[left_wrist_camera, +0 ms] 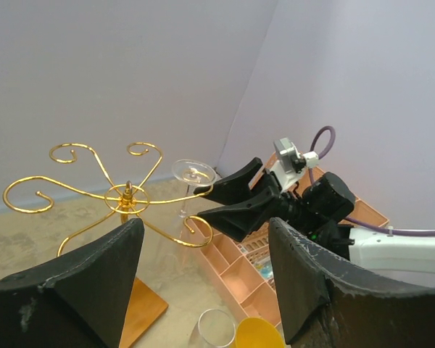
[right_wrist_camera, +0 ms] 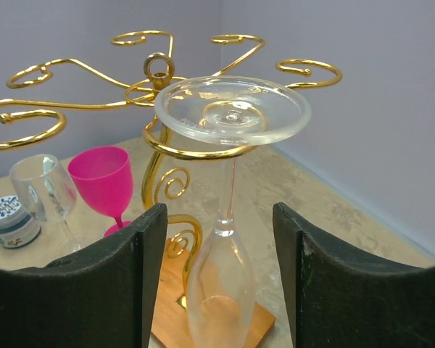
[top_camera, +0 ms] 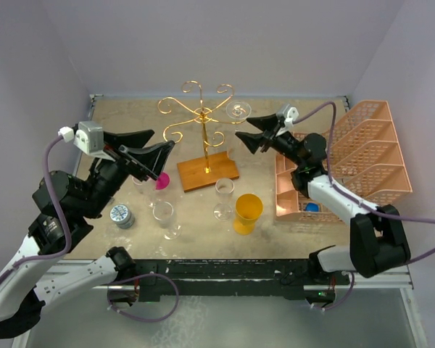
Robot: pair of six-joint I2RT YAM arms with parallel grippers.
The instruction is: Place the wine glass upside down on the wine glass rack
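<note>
Hanging inverted on the wine glass rack [top_camera: 207,172]: light, slick, brittle wine glass [right_wrist_camera: 222,254]. Best gripped at stem. Both jaws released.

A robot test lab: plain lilac walls [top_camera: 217,43] close round a marbled table [top_camera: 123,123], with a cabled left arm [top_camera: 72,196] and right arm [top_camera: 326,190] bolted at its near edge.

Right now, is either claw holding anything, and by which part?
Nothing. The left gripper and right gripper are both open; the wine glass hangs by its foot from the rack.
</note>
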